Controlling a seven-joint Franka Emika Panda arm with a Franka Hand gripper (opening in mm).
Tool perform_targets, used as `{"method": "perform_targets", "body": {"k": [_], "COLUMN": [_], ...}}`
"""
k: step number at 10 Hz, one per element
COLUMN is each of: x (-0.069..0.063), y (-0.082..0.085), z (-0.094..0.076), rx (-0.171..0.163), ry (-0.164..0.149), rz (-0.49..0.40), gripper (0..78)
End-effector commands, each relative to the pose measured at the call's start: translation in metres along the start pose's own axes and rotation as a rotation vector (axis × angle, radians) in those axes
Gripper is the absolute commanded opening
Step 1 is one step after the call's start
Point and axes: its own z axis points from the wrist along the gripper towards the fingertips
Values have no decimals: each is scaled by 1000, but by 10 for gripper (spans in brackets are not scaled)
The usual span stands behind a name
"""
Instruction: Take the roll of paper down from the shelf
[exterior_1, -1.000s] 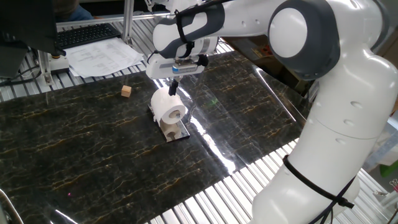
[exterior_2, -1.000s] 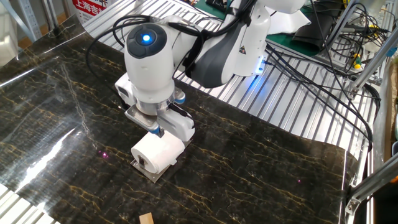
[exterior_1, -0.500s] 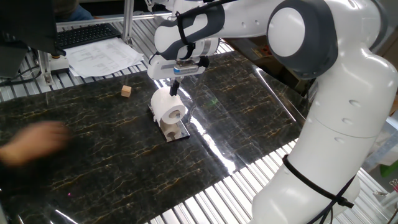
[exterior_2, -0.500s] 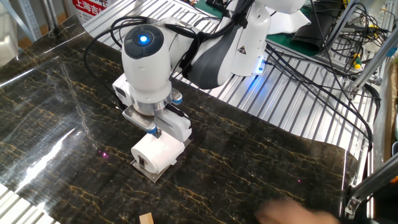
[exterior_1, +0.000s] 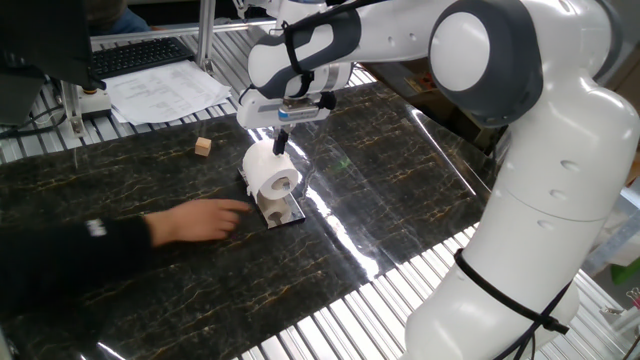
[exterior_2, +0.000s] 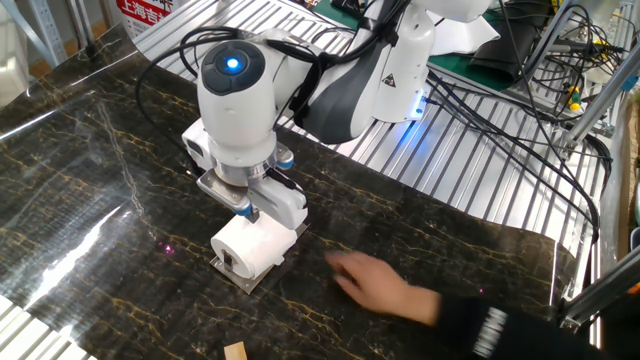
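Note:
The white roll of paper (exterior_1: 270, 170) lies on its side on the small shelf (exterior_1: 283, 210) of shiny grey metal, mid-table. It also shows in the other fixed view (exterior_2: 255, 247), on the shelf (exterior_2: 238, 276). My gripper (exterior_1: 281, 140) hangs just above the back of the roll, pointing down, and it holds nothing. Its fingers look closed together. In the other fixed view the gripper (exterior_2: 254, 212) sits right over the roll's top.
A person's hand (exterior_1: 205, 220) in a dark sleeve reaches across the table toward the shelf, and shows in the other fixed view (exterior_2: 380, 285). A tiny wooden cube (exterior_1: 203, 147) lies behind-left of the roll. Printed paper sheets (exterior_1: 165, 90) and a keyboard (exterior_1: 140, 55) lie beyond the mat.
A person's hand has come in from the table's edge and now reaches close to the shelf. My gripper has barely moved and the roll has not moved.

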Motion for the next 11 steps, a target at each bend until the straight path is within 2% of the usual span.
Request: {"method": "perform_targets", "body": {"k": [1,11], "x": [-1,-1], "y": [0,0], "z": [-1,-1], "rx": [0,0], "ry": [-1,-1], "rz": [1,1], "gripper": [774,774]}}
